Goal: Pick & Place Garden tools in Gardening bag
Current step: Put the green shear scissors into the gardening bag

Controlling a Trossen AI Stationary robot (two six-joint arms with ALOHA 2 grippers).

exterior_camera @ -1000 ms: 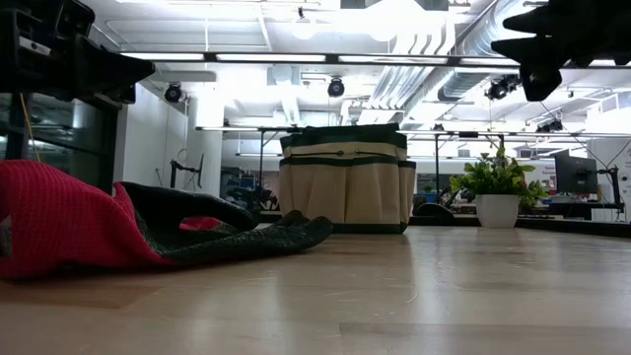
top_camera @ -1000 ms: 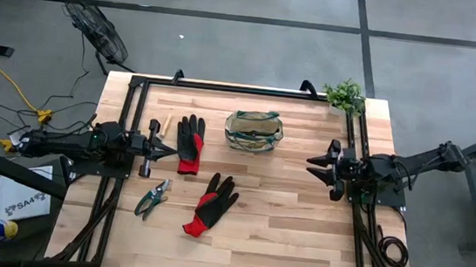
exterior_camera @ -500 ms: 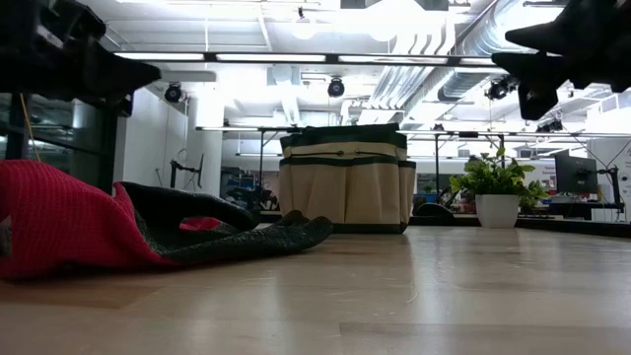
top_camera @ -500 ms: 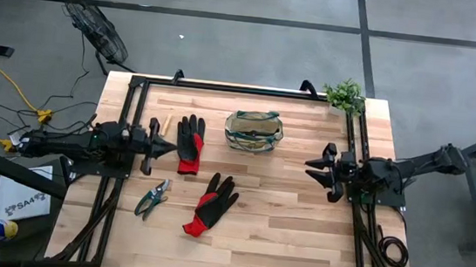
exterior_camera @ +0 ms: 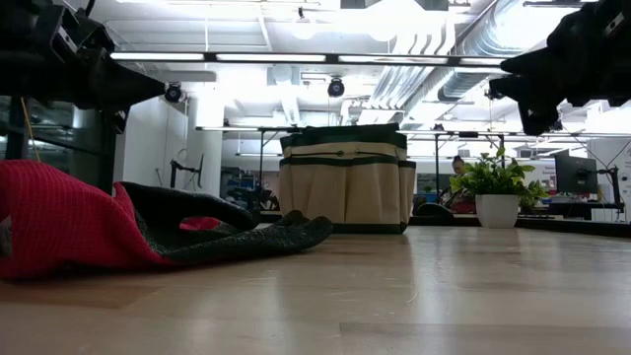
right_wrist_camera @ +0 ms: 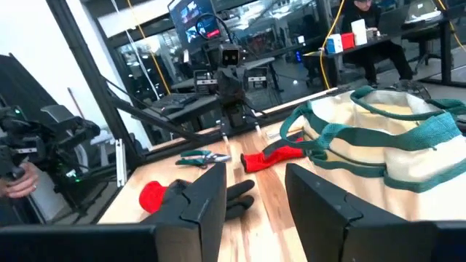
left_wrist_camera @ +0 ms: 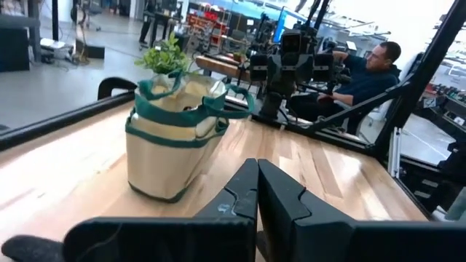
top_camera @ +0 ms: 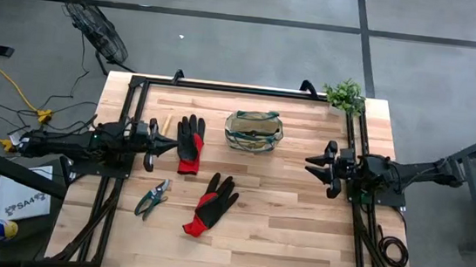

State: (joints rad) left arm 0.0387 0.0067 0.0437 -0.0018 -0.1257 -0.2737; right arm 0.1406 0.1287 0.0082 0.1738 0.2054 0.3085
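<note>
The olive-tan gardening bag [top_camera: 254,130] stands upright on its base at the table's far middle, also seen in the low view [exterior_camera: 345,177]. Two black-and-red gloves [top_camera: 189,141] [top_camera: 211,203] and a green-handled pruner [top_camera: 152,198] lie flat on the wood. A short wooden handle [top_camera: 165,126] shows beside my left gripper [top_camera: 167,145]. That gripper is shut, level at the left edge, clear of the table. My right gripper [top_camera: 309,164] hovers level at the right edge, open, with nothing between its fingers [right_wrist_camera: 255,185].
A green potted plant [top_camera: 344,95] stands at the far right corner. Black frame rails [top_camera: 225,87] run along the far and side edges. A person [left_wrist_camera: 371,65] sits beyond the table's right side. Bare wood [top_camera: 281,234] lies at the near right.
My left gripper has rolled about its own pointing line while staying in place, still shut. My right gripper has sunk a little at the right edge, its opening unchanged. The tools and the bag have not moved.
</note>
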